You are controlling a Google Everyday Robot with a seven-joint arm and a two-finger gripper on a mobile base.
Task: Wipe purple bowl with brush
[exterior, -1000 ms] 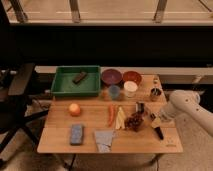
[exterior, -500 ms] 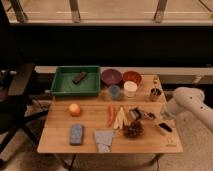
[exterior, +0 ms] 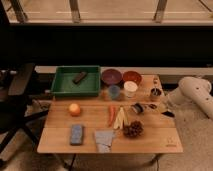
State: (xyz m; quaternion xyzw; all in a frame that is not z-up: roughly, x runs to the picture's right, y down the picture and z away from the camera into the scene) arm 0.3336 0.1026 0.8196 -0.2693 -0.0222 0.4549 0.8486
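Camera view: the purple bowl (exterior: 111, 76) stands upright at the rear of the wooden table (exterior: 165, 140), and every place below is told from it; the red-orange bowl (exterior: 132, 76) sits just to its right, almost touching; the green tray (exterior: 62, 89) lies just to its left, with a dark block (exterior: 79, 77) inside; a blue-grey cup (exterior: 114, 91) stands just in front of the bowl, and a white cup (exterior: 130, 89) in front and slightly right; a small metal cup (exterior: 155, 93) is farther right, near the table's edge.

In front of the bowl, toward the middle of the table, lie a carrot (exterior: 111, 115) and pale yellow pieces (exterior: 120, 118) side by side; a dark cluster (exterior: 133, 130) sits farther forward; an orange (exterior: 74, 109) is forward and left; a blue sponge (exterior: 76, 134) and a grey cloth (exterior: 104, 139) are at the front edge, well apart from the bowl.

The white arm (exterior: 195, 92) reaches in from the right; the gripper (exterior: 162, 109) is well to the right of the bowl and forward of it, low over the table's right edge, fingers clenched on the brush (exterior: 167, 114), of which only a dark slim piece shows; its head cannot be made out; brush and bowl are well apart.
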